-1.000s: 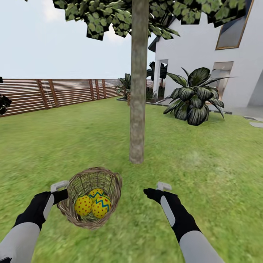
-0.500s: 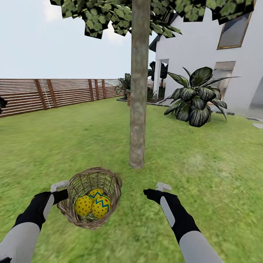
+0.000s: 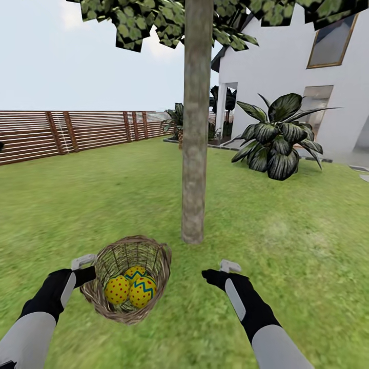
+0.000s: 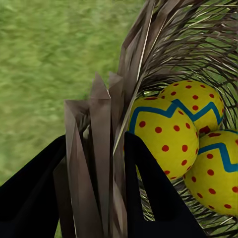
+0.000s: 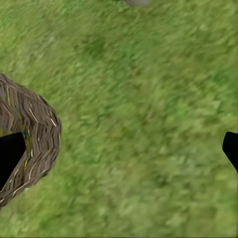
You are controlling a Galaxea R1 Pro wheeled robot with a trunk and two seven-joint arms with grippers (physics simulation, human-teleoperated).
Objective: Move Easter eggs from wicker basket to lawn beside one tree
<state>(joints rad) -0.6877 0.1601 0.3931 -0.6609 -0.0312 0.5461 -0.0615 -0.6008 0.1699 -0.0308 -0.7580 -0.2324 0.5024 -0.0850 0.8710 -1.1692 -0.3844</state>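
The wicker basket [image 3: 154,302] hangs just above the lawn [image 3: 297,246], a short way in front of the tree [image 3: 195,154]. My left gripper [image 3: 88,270] is shut on its rim. The left wrist view has the black fingers [image 4: 148,188] clamped on the woven rim [image 4: 101,148]. Three Easter eggs lie inside, yellow with red dots: one [image 3: 117,290], a second [image 3: 143,291] and a third [image 3: 134,271] behind them; up close they are [image 4: 166,136], [image 4: 198,101], [image 4: 218,171]. My right gripper [image 3: 215,273] is open and empty over the grass, right of the basket [image 5: 34,144].
A wooden slat fence [image 3: 77,130] runs along the far left. A large dark-leaved plant [image 3: 279,138] and a white house [image 3: 307,77] stand at the right. Open grass surrounds the trunk base [image 3: 192,236] on all sides.
The whole view has shifted: the trunk base sits lower and nearer in the picture, so the robot has come closer to the tree. Both arms and the basket keep their pose.
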